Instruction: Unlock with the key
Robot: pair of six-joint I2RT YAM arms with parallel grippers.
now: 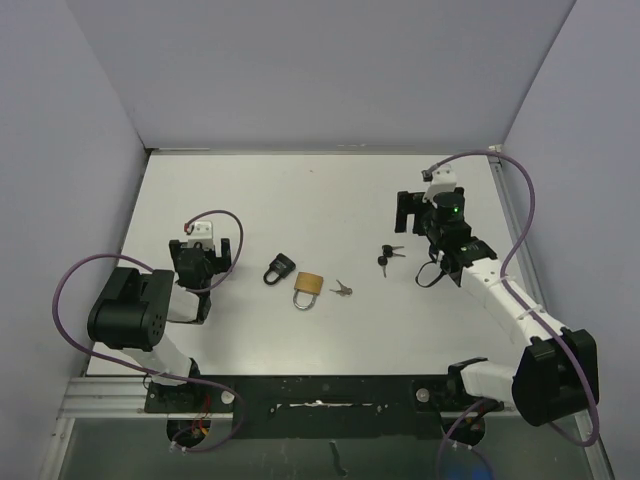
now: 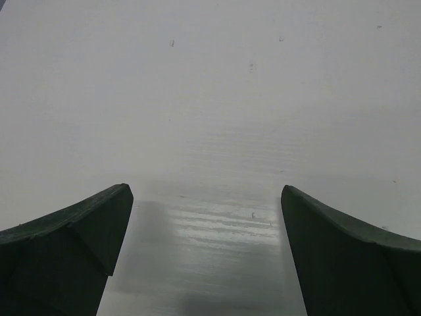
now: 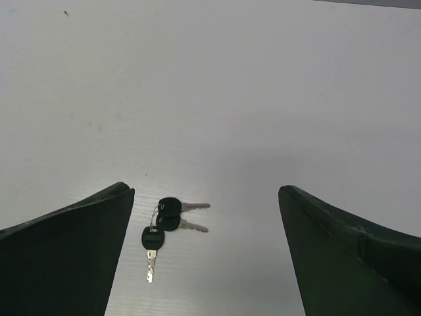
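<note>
A brass padlock lies on the white table near the middle, with a small silver key pair just to its right. A black padlock lies to its upper left. A ring of three black-headed keys lies further right; in the right wrist view the keys lie flat between the fingers, close to the left finger. My right gripper is open and empty above the table, just beyond those keys. My left gripper is open and empty, left of the black padlock, over bare table.
Grey walls enclose the table at the back and on both sides. Purple cables loop off both arms. A black rail runs along the near edge between the arm bases.
</note>
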